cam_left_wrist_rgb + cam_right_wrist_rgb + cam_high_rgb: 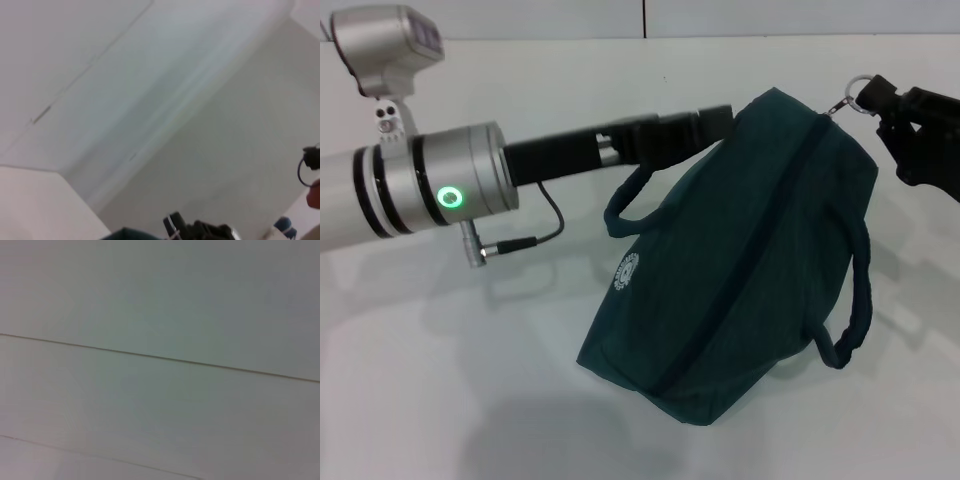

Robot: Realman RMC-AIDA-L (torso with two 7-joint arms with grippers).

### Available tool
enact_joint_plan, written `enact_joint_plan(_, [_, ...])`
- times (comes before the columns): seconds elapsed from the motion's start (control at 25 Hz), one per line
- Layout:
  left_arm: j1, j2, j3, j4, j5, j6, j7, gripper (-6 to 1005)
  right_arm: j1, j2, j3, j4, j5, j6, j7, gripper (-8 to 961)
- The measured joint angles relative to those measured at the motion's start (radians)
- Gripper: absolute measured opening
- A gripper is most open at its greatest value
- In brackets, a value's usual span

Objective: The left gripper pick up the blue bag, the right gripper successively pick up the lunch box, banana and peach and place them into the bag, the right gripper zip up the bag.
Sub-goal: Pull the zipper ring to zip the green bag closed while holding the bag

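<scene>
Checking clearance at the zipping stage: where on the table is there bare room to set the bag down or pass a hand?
In the head view, bare white table lies in front of and beside the blue bag, under the left arm. It is crowded at the bag's top: the left gripper at one end, the right gripper at the ring zipper pull.
</scene>
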Motion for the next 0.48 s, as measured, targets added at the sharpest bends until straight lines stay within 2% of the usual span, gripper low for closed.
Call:
enact_joint_plan(0.2, [0.009, 0.004, -0.001, 0.009, -0.026, 0.002, -0.003, 44, 0.002, 0.000, -0.001, -0.002, 0.002, 0.000, -0.001, 17])
enact_joint_plan(0.48, [0.013, 0.005, 0.008, 0.001, -0.017, -0.001, -0.004, 279, 0.013, 0.001, -0.001, -0.009, 0.003, -0.001, -0.001, 19])
